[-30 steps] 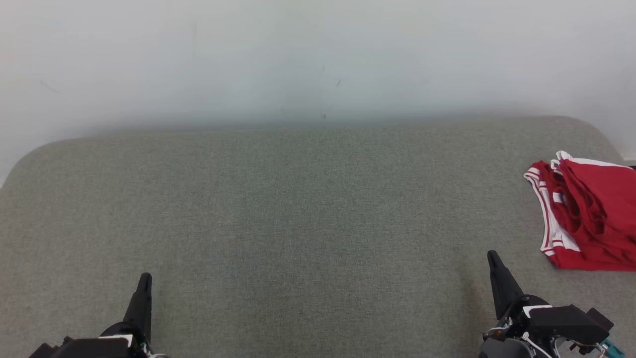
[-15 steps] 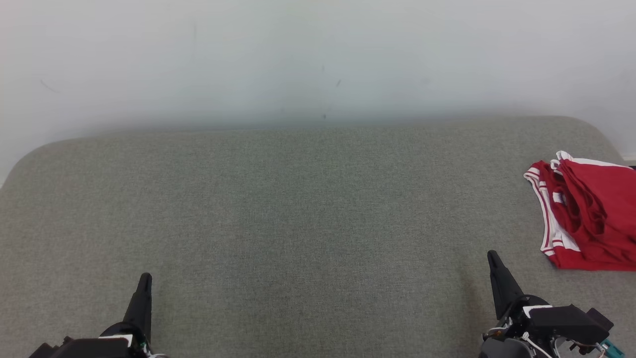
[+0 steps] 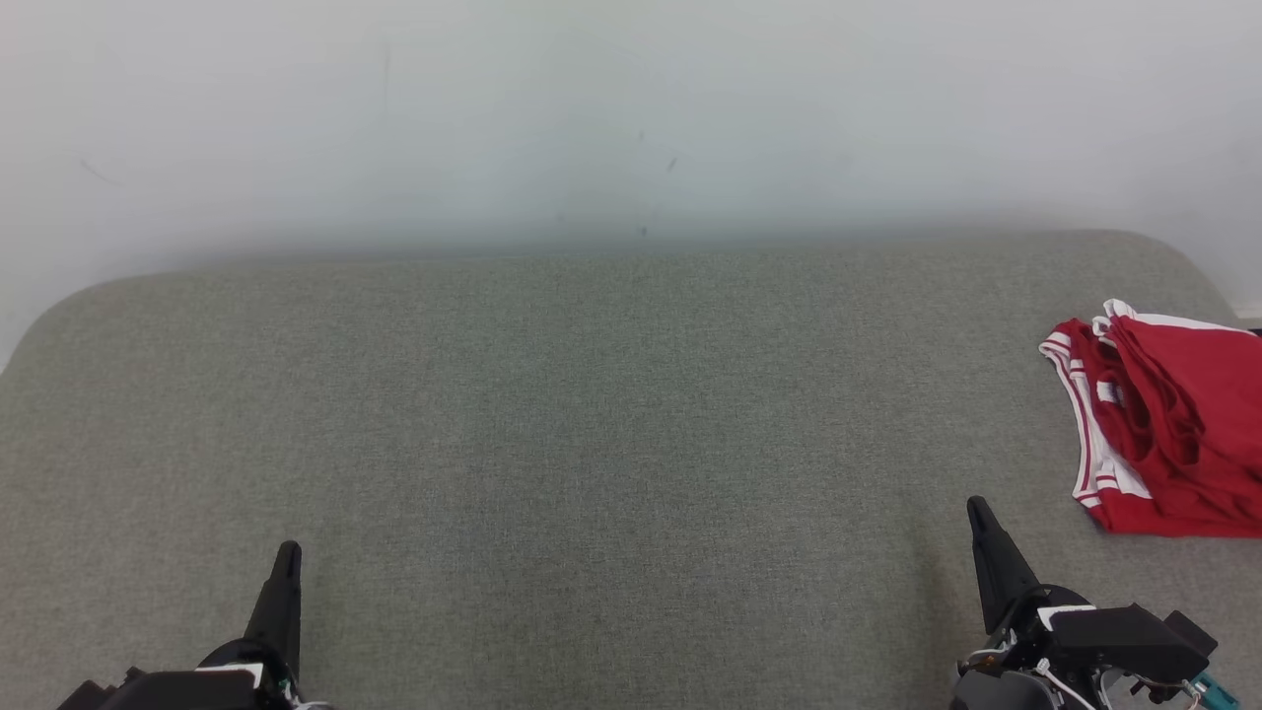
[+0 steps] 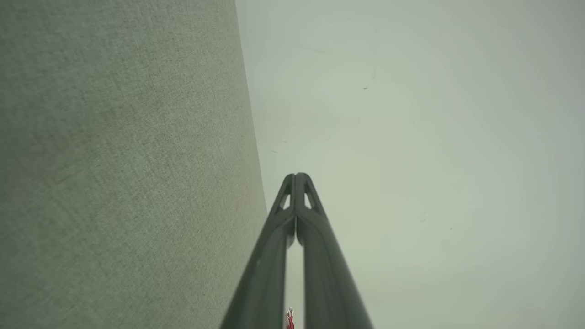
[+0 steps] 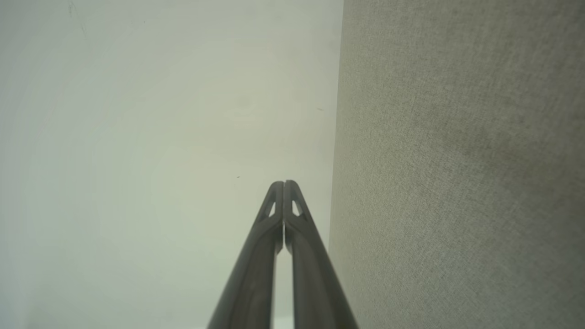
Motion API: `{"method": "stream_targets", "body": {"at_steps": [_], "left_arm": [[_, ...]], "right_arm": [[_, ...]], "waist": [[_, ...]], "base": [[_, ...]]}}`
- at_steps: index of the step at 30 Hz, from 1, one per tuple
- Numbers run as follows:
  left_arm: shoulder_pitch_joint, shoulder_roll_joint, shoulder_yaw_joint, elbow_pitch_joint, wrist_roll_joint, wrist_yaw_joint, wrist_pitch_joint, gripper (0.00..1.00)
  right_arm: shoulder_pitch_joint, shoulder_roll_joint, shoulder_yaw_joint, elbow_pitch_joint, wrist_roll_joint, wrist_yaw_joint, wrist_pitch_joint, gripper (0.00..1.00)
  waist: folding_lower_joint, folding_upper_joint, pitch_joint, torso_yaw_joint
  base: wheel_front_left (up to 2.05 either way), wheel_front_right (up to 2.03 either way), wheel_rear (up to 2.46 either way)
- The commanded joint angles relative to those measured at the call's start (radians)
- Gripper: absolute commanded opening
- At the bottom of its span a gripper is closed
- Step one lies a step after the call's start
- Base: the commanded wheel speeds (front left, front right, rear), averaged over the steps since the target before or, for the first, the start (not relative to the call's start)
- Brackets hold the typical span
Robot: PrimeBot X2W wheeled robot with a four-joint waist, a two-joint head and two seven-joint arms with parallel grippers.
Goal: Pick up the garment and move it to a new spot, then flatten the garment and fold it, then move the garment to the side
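Garment [image 3: 1173, 444]: red jersey with white striped trim, roughly folded in layered stack at 3 o'clock on grey padded surface [image 3: 592, 414]. Left gripper [image 3: 288, 550] at 7 o'clock, right gripper [image 3: 976, 508] at 5 o'clock. Both clenched tip to tip, holding nothing (wrist views agree). Right gripper near garment, not touching. Judgement: cloth light, soft, limp, probably slippery; expect sag and drape on lifting. Best hold: pinch trimmed edge nearest right gripper, one layer only.

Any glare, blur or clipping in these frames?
Head view: soft even light, no glare; garment sharp but clipped by the right edge. Left wrist view: greenish cast, left hand in focus. Right wrist view: same cast, right hand in focus.
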Motion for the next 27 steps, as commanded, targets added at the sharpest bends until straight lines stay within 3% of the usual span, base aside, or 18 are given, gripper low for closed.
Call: {"method": "stream_targets", "body": {"at_steps": [1,27], "left_arm": [[-0.007,0.003,0.003,0.0,-0.005,-0.001,0.0,0.0],[-0.007,0.003,0.002,0.0,-0.005,-0.001,0.0,0.0]], "right_arm": [[-0.004,0.003,0.0,-0.002,0.002,-0.002,0.003,0.0],[-0.004,0.003,0.0,-0.002,0.002,-0.002,0.003,0.0]], "waist": [[0.0,0.0,0.0,0.0],[0.0,0.0,0.0,0.0]], "base": [[0.0,0.0,0.0],[0.0,0.0,0.0]]}}
